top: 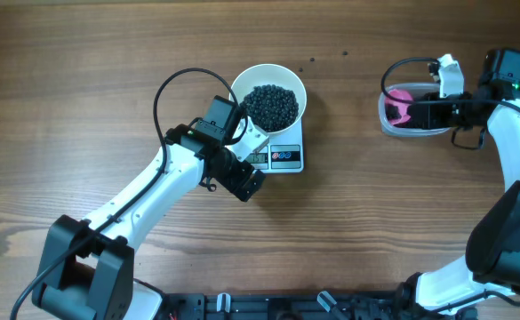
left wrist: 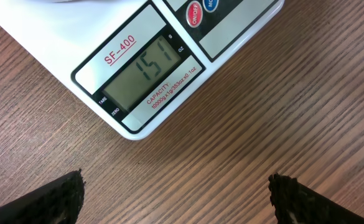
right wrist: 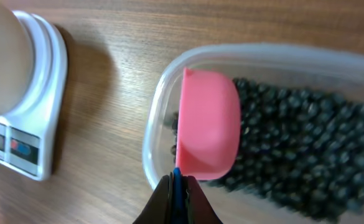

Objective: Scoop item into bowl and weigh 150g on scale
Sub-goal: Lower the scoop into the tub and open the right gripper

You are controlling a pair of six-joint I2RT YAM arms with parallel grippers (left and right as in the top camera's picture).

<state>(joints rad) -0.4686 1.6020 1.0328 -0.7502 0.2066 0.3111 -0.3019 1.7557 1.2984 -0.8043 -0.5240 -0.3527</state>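
Counter (top: 82, 107): brown wood grain, everything sits on it.
Left fingers (left wrist: 57, 199): spread wide apart, holding nothing, hovering just in front of the scale with the wrist camera aimed at the readout.
Scale (top: 286, 157): small white one, mid-counter, partly under the left arm in the overhead view.
Display (left wrist: 145, 71): lit, reads 151 g.
Bowl (top: 297, 84): white, round, sitting on the scale.
Beans (top: 271, 105): dark heap filling the middle of the bowl; a few stray specks on the bare wood further back.
Tub (right wrist: 154, 118): clear plastic, well apart from the scale on the right, with more beans inside.
Scoop (right wrist: 208, 121): pink, over the near end of the tub, back side to the camera; cannot tell if it's loaded.
Right fingers (right wrist: 163, 199): pressed together on the scoop's thin handle.
Stage (judged): weight looks on target, a hair over; likely just checking the number.
Risk 1: another scoopful would overshoot, as the reading is already past the target.
Risk 2: left arm is close, so a bump on the scale or bowl would shift the reading or spill beans.
Risk 3: thin handle grip, so the scoop could twist and drop beans outside the tub.
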